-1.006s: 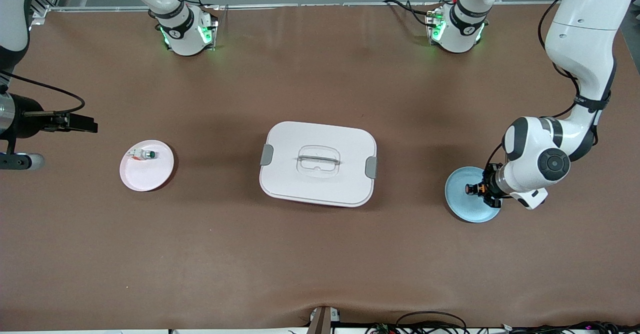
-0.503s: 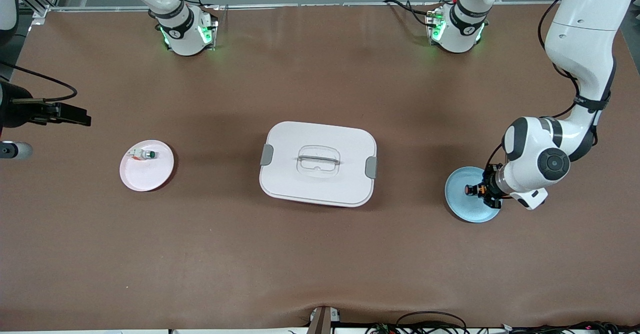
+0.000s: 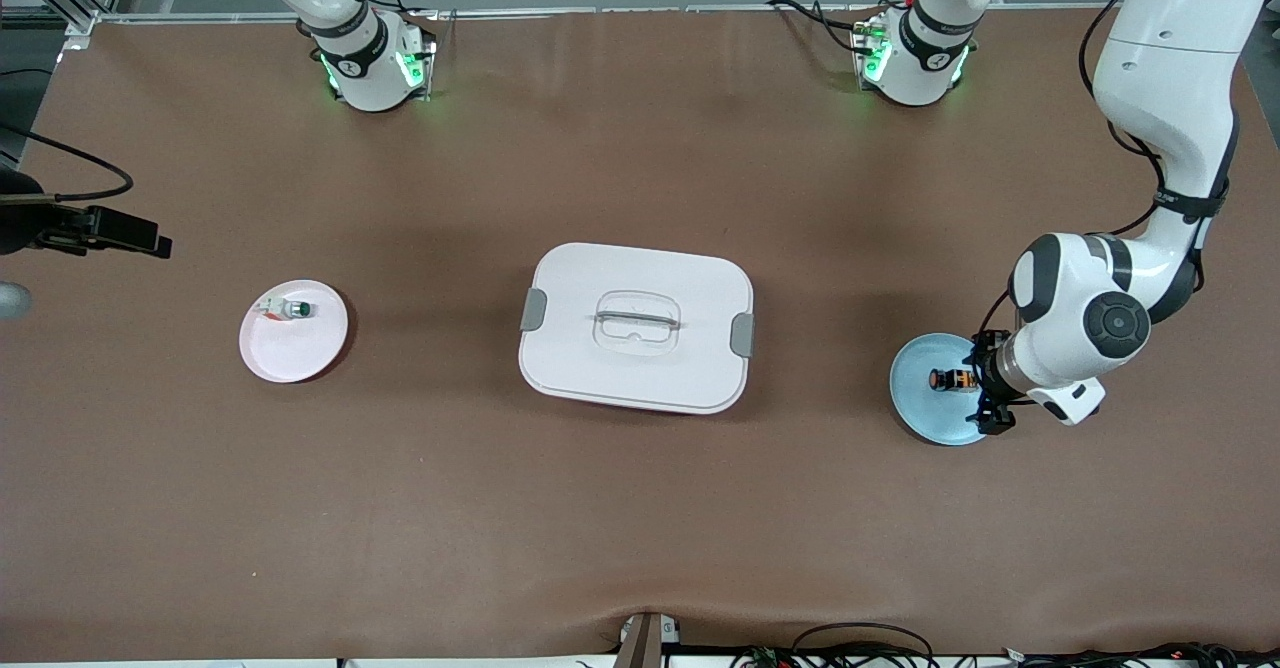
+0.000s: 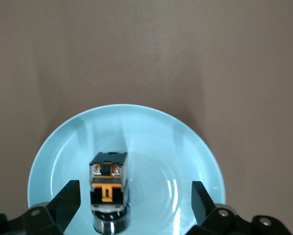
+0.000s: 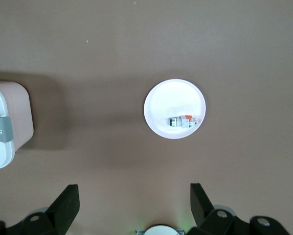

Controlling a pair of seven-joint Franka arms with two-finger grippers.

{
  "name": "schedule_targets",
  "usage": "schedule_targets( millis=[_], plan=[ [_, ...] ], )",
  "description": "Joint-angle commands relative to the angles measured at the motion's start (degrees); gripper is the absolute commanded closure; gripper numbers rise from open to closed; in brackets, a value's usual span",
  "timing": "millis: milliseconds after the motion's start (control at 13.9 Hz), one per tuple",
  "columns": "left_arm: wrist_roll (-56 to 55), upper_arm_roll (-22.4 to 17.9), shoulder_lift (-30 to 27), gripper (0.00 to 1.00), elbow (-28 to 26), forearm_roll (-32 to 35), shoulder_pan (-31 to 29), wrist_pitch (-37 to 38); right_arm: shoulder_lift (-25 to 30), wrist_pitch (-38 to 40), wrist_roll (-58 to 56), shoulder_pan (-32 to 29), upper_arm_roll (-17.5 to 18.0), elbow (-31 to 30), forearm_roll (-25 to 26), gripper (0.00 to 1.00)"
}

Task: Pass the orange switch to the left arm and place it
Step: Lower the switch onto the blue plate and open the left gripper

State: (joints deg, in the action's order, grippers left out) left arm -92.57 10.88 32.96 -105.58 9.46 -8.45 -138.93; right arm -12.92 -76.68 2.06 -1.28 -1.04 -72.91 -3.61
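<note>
Released within the last second, the small black cylindrical orange switch (image 3: 950,380) with its orange band now lies on its side on the round pale-blue plate (image 3: 915,408), free of the left gripper (image 3: 990,384), whose fingers were clamped on it a moment ago. They now stand spread wide on either side of the part, touching nothing; the left wrist view shows the switch (image 4: 107,188) between them on the plate (image 4: 185,147). My reading is that the plate at the left arm's end of the table is the drop-off point, so the transfer looks finished or nearly so.

Meanwhile the right gripper (image 3: 150,245) has stayed near its own end of the table and is up over the bare brown tabletop (image 3: 640,528), fingers apart and empty, apparently waiting.

Between the two plates sits the large white rounded-rectangular plastic box (image 3: 636,326), its lid on and grey latches at each side; neither arm is near it. On the round pale-pink plate (image 3: 290,358) lies a small white part with a green button (image 3: 285,310), untouched.
</note>
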Motion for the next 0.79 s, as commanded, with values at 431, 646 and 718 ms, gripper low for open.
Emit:
schedule_targets(
  millis=[431,646,718],
  plan=[
    [1.1,0.5,-2.8,0.0,-0.1,0.3,-0.1,2.3,7.2,-4.7,2.8,-0.1,0.7,-8.4,-0.7,0.0],
    [20.4,0.1,-6.5,0.0,-2.9,-6.1,0.0,2.4,8.9,-6.2,2.9,-0.1,0.7,-10.4,-0.7,0.0],
    [26.9,-0.1,-7.5,0.0,-3.9,-7.4,0.0,2.4,10.0,-7.3,2.9,-0.1,0.7,-12.1,-0.7,0.0]
  ],
)
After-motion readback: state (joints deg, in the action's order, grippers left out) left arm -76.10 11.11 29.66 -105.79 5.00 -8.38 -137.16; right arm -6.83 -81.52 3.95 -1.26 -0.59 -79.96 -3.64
